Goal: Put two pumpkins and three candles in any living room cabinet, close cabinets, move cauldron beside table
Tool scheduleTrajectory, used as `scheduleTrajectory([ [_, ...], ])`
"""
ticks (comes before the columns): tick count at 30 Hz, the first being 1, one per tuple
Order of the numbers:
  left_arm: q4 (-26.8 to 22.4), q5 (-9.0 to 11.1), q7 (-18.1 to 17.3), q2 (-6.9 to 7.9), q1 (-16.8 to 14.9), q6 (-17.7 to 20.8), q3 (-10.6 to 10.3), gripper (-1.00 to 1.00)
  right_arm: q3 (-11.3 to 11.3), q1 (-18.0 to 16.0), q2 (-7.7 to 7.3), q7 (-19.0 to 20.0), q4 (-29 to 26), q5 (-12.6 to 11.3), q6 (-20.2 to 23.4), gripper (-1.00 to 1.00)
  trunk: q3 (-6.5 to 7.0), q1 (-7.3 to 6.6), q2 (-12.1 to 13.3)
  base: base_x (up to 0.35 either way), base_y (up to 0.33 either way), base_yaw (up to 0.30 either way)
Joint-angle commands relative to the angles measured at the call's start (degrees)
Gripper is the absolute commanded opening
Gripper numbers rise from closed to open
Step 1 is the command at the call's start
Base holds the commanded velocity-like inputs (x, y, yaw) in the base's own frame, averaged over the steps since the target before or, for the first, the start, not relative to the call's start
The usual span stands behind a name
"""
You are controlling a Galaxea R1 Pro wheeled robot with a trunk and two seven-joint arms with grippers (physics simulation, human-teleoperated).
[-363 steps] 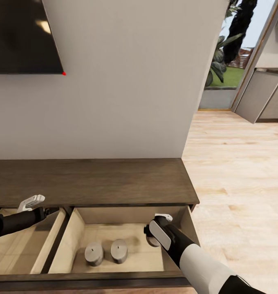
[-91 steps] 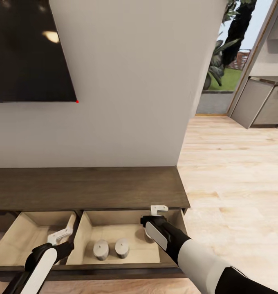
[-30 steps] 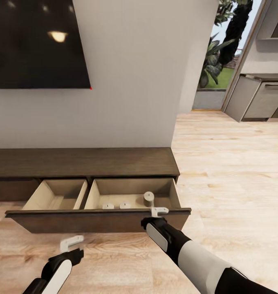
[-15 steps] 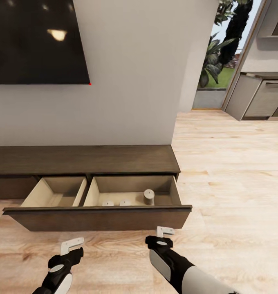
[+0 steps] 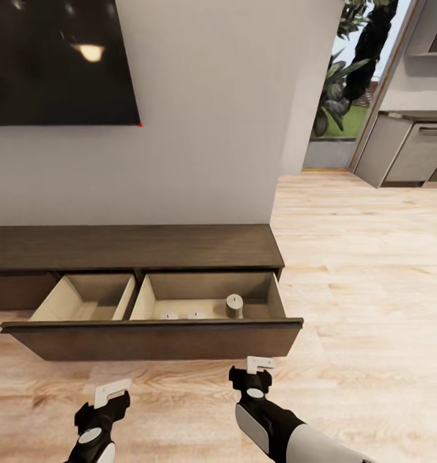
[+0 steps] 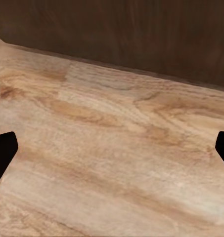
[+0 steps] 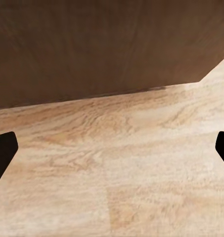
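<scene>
The left pincer sits at the bottom left of the head view, over the wood floor. The right pincer sits at the bottom middle. Both are spread wide open and hold nothing. In each wrist view only the dark tips show at the far edges, with bare floor between them.

Just above the pincers in the head view is the long dark brown cabinet. Its wide drawer is pulled out, and its dark front is apart from both pincers. Inside, the drawer is pale beige and split into two boxes. The right box holds three candles. One grey candle stands upright near the middle. The tops of two more grey candles peek over the drawer front to its left, side by side. The left box looks bare as far as I can see.

The wrist views show the drawer front up close as plain dark wood, but not the candles inside. The head view shows those.

At the upper left hangs a black screen on the grey wall. At the upper right are green plants outside and grey cupboards. No writing can be read anywhere.
</scene>
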Motion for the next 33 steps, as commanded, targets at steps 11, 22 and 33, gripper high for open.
scheduleTrajectory([
  [11,3.46,-4.68,-0.16,-2.3,0.0,-4.79,0.0,1.0,0.58,0.0,0.0,0.09,1.16,0.12,-4.43,1.0,-1.98,2.42,-4.43,0.0,0.0,0.0],
  [22,3.66,-4.99,-0.16,-2.39,0.0,-4.99,0.0,1.0,1.34,0.0,0.0,0.15,4.27,0.15,-10.33,1.0,-3.95,4.84,-8.84,0.0,0.0,0.0],
  [33,3.96,-4.96,-0.16,-2.31,0.0,-6.72,0.0,1.0,1.35,0.0,0.0,0.18,4.9,0.15,-10.4,1.0,-5.93,7.25,-13.25,0.0,0.0,0.0],
])
